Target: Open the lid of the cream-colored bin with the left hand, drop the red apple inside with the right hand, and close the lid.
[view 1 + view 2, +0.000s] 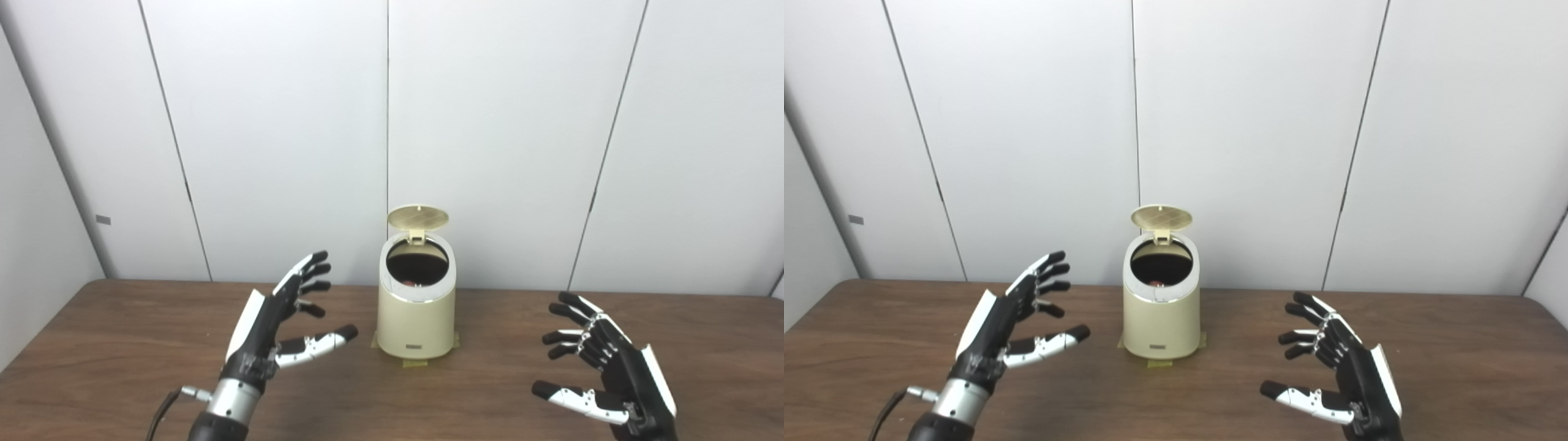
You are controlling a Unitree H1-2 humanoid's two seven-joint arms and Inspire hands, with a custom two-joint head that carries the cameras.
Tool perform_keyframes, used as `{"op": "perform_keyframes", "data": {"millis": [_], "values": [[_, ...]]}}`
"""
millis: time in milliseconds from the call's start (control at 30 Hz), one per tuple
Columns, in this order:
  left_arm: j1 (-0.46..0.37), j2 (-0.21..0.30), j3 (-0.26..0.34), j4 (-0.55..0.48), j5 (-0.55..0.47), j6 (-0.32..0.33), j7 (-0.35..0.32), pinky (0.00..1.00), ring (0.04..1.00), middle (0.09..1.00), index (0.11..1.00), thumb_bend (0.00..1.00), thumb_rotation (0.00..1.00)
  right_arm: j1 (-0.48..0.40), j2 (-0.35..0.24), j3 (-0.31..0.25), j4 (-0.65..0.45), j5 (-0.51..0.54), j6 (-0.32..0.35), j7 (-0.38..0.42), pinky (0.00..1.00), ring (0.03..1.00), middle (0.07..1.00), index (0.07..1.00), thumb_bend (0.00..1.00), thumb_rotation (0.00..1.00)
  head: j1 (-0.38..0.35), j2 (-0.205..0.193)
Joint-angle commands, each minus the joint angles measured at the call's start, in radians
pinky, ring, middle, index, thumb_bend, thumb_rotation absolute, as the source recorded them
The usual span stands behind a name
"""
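Note:
The cream-colored bin [416, 321] stands at the middle of the brown table, taped down at its base. Its round lid [418, 218] is tipped up at the back, so the dark mouth shows. A bit of the red apple [407, 283] is visible low inside the bin. My left hand [278, 324] hovers to the left of the bin, open, fingers spread and pointing toward it, holding nothing. My right hand [603, 364] hangs open to the right of the bin, near the front edge, also without anything in it.
The wooden table [122, 355] runs across the whole view. White wall panels [502, 122] rise right behind the bin. A cable [160, 413] trails from my left wrist.

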Motion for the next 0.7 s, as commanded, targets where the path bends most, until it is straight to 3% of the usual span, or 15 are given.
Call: {"op": "perform_keyframes", "data": {"millis": [0,233,367,567,667], "values": [[-0.064,0.002,-0.008,-0.024,0.027,0.009,0.004,0.63,0.857,0.922,0.956,0.77,0.21,-0.032,0.001,0.0,-0.04,-0.015,-0.009,-0.004,0.49,0.601,0.772,0.79,0.75,0.13,-0.001,0.001],[-0.182,0.021,-0.026,0.029,0.041,0.052,-0.041,0.75,0.948,0.992,0.998,0.86,0.3,-0.035,0.005,0.001,-0.038,-0.032,-0.007,-0.003,0.49,0.599,0.763,0.782,0.76,0.16,0.002,-0.003],[-0.281,0.046,-0.056,0.079,0.076,0.095,-0.086,0.88,0.997,1.0,1.0,0.92,0.33,-0.036,0.005,0.002,-0.042,-0.032,-0.005,0.0,0.49,0.6,0.758,0.778,0.76,0.15,0.009,-0.005],[-0.404,0.066,-0.11,0.193,0.172,0.111,-0.086,0.93,1.0,1.0,1.0,0.99,0.42,-0.036,0.009,-0.001,-0.05,-0.037,0.013,-0.003,0.48,0.594,0.756,0.77,0.74,0.12,0.0,-0.009],[-0.454,0.074,-0.139,0.25,0.21,0.113,-0.092,0.87,1.0,1.0,1.0,1.0,0.44,-0.037,0.014,-0.001,-0.05,-0.045,0.018,-0.008,0.47,0.586,0.754,0.764,0.73,0.12,-0.004,-0.011]]}}
